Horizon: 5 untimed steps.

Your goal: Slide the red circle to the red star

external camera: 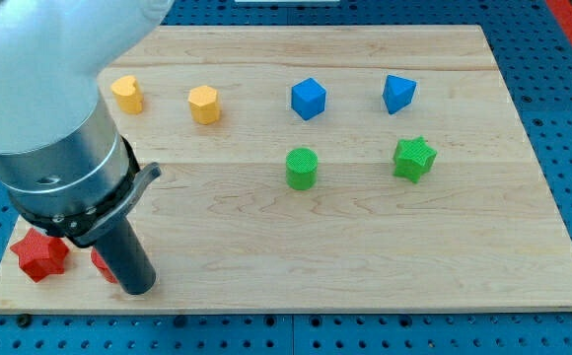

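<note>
The red star [39, 255] lies at the view's bottom left corner of the wooden board [365, 256]. A red block [102, 264], likely the red circle, shows only as a small red edge just right of the star; the rod hides most of it. My tip [140, 289] rests on the board at the view's bottom left, touching or right beside that red block's right side. The arm's large body covers the view's upper left.
A yellow heart-like block [127, 94] and a yellow hexagon [204, 104] sit at the upper left. A blue cube [308, 99] and a blue block [398, 94] sit at the upper right. A green cylinder [302, 168] and a green star [414, 158] lie mid-right.
</note>
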Each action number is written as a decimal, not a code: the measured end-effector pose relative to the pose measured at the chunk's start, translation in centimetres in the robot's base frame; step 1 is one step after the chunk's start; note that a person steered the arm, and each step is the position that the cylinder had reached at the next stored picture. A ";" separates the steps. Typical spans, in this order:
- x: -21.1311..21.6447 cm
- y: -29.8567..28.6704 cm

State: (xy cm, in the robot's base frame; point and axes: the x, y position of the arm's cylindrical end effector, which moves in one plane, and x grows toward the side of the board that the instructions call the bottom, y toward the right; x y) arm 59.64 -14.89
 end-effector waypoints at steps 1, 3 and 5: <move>-0.5 2.1; -3.8 -0.2; -3.5 -4.8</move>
State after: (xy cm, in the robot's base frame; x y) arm 56.12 -19.64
